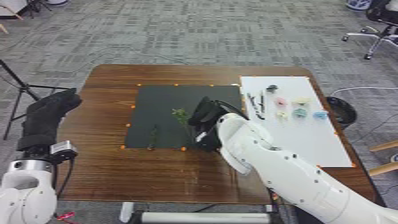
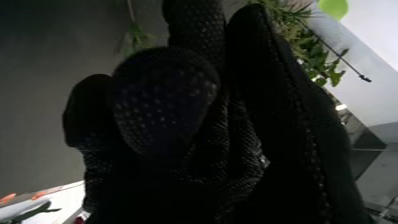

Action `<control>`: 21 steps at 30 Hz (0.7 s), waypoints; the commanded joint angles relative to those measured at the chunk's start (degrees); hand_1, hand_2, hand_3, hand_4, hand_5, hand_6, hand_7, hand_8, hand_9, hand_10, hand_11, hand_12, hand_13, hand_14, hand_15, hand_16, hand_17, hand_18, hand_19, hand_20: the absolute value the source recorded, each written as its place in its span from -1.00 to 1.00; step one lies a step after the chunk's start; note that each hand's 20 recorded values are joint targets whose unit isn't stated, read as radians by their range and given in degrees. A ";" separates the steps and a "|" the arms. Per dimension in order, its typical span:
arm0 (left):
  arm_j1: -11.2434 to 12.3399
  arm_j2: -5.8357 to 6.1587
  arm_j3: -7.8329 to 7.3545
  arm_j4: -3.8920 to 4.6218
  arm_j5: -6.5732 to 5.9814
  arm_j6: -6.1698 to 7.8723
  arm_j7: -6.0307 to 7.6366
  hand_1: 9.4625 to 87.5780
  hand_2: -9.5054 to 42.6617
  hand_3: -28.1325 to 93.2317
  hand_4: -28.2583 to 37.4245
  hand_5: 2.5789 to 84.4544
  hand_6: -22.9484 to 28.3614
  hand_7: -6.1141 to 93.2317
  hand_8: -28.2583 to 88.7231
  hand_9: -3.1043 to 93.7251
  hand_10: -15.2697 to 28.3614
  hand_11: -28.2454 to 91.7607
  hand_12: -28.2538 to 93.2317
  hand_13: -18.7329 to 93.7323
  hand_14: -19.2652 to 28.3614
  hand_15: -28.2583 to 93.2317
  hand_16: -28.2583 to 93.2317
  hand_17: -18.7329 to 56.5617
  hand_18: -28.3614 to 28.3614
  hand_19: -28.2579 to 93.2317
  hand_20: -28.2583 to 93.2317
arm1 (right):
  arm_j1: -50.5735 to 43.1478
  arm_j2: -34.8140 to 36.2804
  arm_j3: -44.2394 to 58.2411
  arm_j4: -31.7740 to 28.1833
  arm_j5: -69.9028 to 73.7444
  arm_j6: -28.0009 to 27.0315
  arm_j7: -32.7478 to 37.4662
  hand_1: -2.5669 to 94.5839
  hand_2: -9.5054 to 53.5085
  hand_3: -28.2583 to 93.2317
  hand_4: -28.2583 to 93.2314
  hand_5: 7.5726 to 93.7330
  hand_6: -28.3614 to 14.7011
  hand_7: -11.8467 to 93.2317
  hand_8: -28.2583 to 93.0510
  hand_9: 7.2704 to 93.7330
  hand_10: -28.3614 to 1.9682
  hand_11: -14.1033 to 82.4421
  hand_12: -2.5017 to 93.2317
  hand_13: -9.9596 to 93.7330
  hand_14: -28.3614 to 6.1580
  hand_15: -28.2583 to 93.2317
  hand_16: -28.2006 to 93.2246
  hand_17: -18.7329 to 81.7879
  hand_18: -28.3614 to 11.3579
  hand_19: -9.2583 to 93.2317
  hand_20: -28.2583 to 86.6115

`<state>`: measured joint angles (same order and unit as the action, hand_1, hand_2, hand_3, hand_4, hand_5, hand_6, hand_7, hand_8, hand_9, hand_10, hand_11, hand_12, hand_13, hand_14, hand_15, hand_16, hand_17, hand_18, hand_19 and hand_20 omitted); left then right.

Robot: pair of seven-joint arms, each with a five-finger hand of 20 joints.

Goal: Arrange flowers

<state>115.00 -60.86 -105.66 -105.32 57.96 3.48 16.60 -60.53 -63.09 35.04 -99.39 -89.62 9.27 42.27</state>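
My right hand [image 1: 208, 116] is mid-frame, at the black mat [image 1: 160, 100]; can't tell if it's gripping. Leafy sprig [image 1: 179, 115] sits just left; if I swing sideways, I can't tell whether it would move with my hand.

No text, label, brand, number or sign can be read in either the head view or the right wrist view. The small white box [image 1: 63, 148] at the wrist of the left arm [image 1: 27, 187] seems to bear a few dark marks in the head view, though they are too small to tell whether they are print.
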 commanded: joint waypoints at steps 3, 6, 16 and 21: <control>0.09 -0.17 0.06 -0.29 0.21 -1.04 -0.55 -0.59 -0.55 0.66 -0.89 0.19 0.01 -0.58 -0.64 0.07 0.34 -0.20 -0.30 0.01 0.57 -0.18 -0.49 -0.37 0.45 -0.35 -0.24 | 0.40 -1.94 -1.20 1.28 -0.28 0.24 1.64 0.30 -0.96 0.29 -0.68 0.69 0.10 -0.40 -0.23 1.00 0.06 -0.39 -0.63 1.00 0.40 0.31 -0.08 0.65 -0.24 0.98 0.15; 0.02 -0.10 0.18 -0.29 0.16 -0.99 -0.71 -0.59 -0.55 0.66 -0.89 0.19 0.02 -0.58 -0.64 0.06 0.34 -0.20 -0.30 0.01 0.57 -0.17 -0.49 -0.38 0.46 -0.35 -0.24 | 0.75 -2.99 -1.42 1.90 -0.26 0.03 1.63 0.30 -0.95 0.28 -0.68 0.69 0.10 -0.41 -0.23 1.00 0.06 -0.39 -0.63 1.00 0.39 0.30 -0.08 0.65 -0.24 0.98 0.15; -1.18 0.31 1.20 0.17 0.48 -1.51 -0.93 -0.59 -0.56 0.65 -0.89 0.18 0.02 -0.59 -0.65 0.05 0.34 -0.20 -0.31 0.00 0.56 -0.17 -0.49 -0.39 0.46 -0.34 -0.25 | 2.24 -5.38 -2.49 3.39 -0.13 1.82 1.55 0.31 -0.93 0.26 -0.68 0.69 0.10 -0.42 -0.23 0.99 0.07 -0.41 -0.63 1.00 0.38 0.30 -0.08 0.65 -0.25 0.98 0.15; -0.95 0.17 1.03 0.10 0.56 -1.76 -0.95 -0.59 -0.56 0.65 -0.88 0.18 0.02 -0.58 -0.65 0.05 0.34 -0.20 -0.31 0.00 0.56 -0.17 -0.49 -0.39 0.47 -0.34 -0.25 | 2.51 -5.82 -2.40 3.70 -0.38 2.35 1.41 0.31 -0.92 0.25 -0.67 0.68 0.11 -0.42 -0.23 0.99 0.07 -0.42 -0.63 1.00 0.38 0.29 -0.08 0.65 -0.25 0.98 0.15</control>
<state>114.02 -60.69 -104.54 -105.17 58.14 2.72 16.12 -59.21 -67.61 32.49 -95.73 -89.57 10.28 43.55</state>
